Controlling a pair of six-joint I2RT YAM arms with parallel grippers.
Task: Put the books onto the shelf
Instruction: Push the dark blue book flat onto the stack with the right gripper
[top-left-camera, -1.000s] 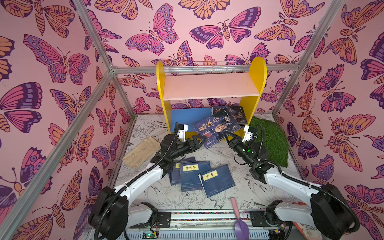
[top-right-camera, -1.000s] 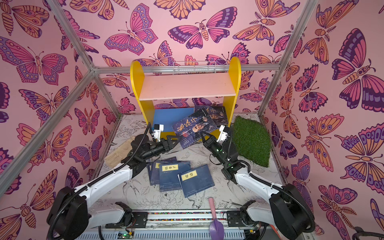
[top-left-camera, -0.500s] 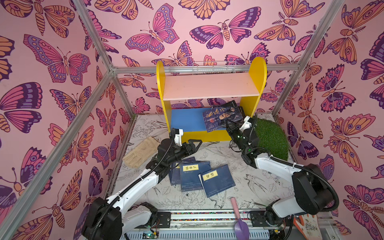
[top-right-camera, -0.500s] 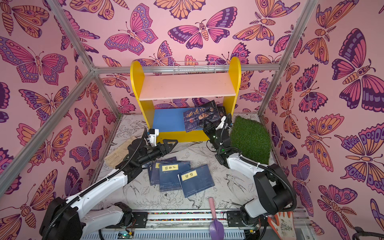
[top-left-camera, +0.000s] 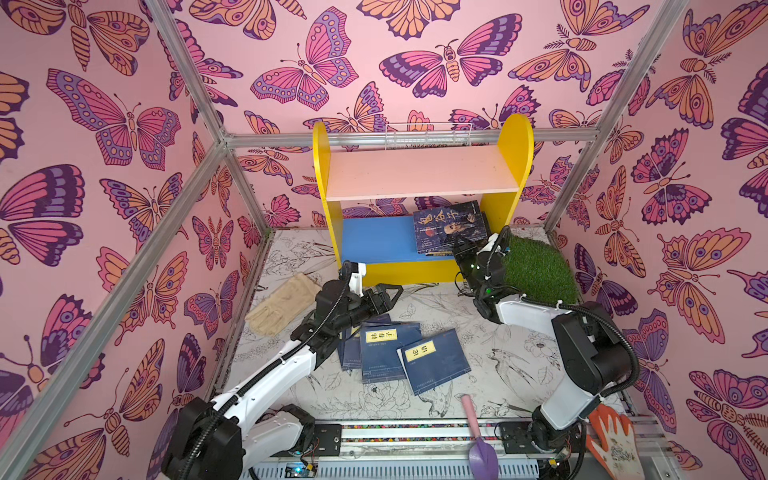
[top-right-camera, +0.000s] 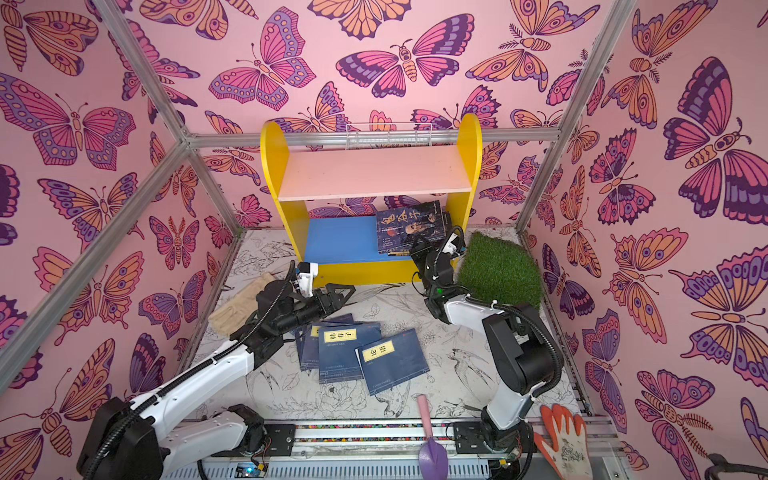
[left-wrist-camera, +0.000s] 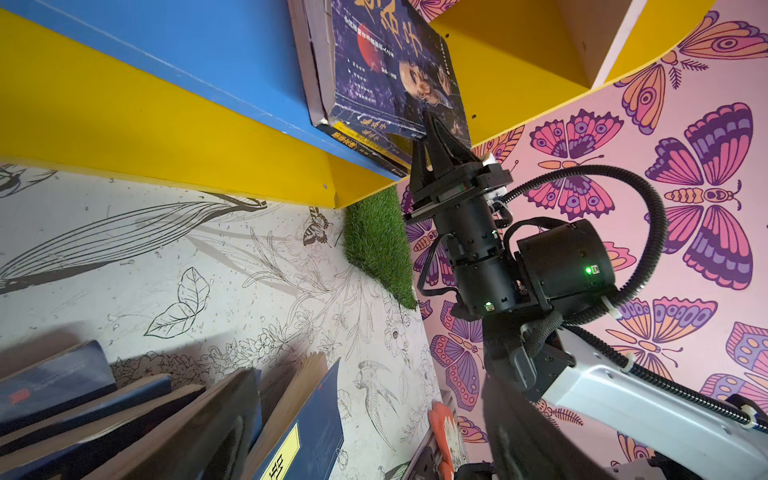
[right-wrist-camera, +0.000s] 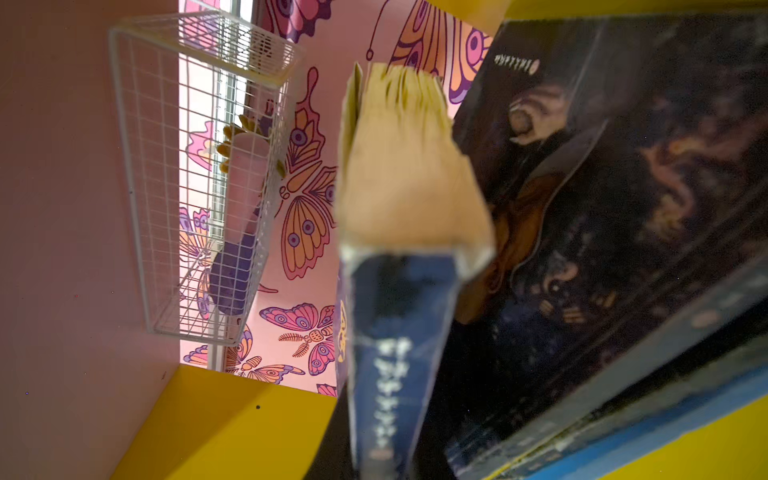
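I count one shelf (top-left-camera: 415, 172) with two boards. The stack on its blue board (top-left-camera: 374, 239) has one portrait-cover book (top-left-camera: 451, 226) on top and at least two lower books (left-wrist-camera: 361, 143) beneath; deeper I can't count. Loose navy books (top-left-camera: 384, 353): at least four, two showing full yellow labels. Gloves: one tan glove (top-left-camera: 282, 305), one orange glove (top-left-camera: 613, 436). Scoops: one floor scoop (top-left-camera: 482, 449), one basket scoop (right-wrist-camera: 232, 274). Wire basket (right-wrist-camera: 137, 187): one. Grass mat (top-left-camera: 536, 270): one.
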